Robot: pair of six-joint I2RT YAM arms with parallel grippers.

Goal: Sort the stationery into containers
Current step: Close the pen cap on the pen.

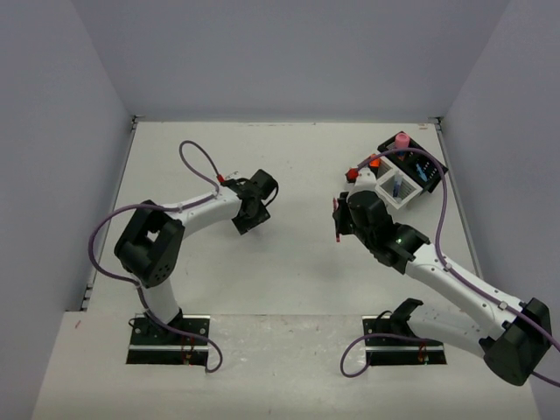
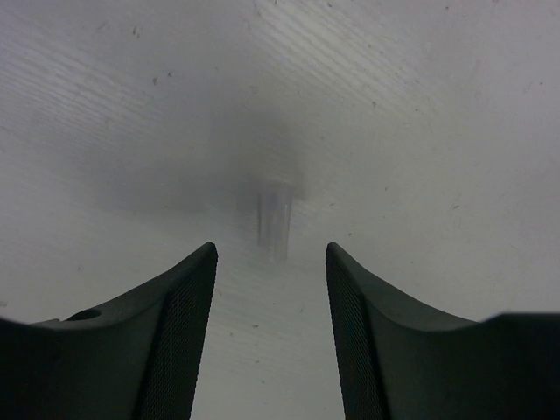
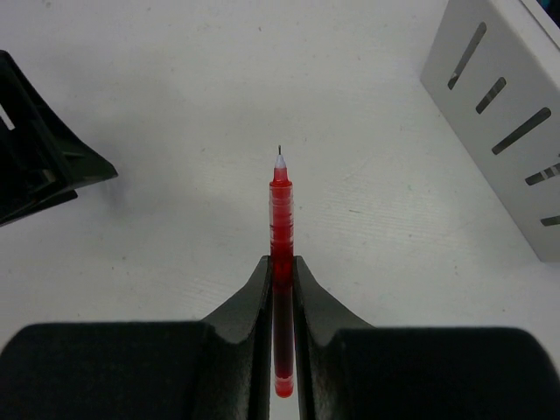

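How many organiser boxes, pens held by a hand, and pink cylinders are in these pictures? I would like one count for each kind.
Organiser boxes: 2, white box and black box
Pen held by a hand: 1, red pen in the right hand
Pink cylinder: 1
Total: 4

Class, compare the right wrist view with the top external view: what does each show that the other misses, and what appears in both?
Only the right wrist view: the red pen's fine needle tip and ridged grip, pinched between the fingers of the right hand, and the slanted slots in the white container's wall.
Only the top external view: the pink cylinder standing in the black container; a blue pen in the white one.
Both: left hand, right hand, red pen, white container.
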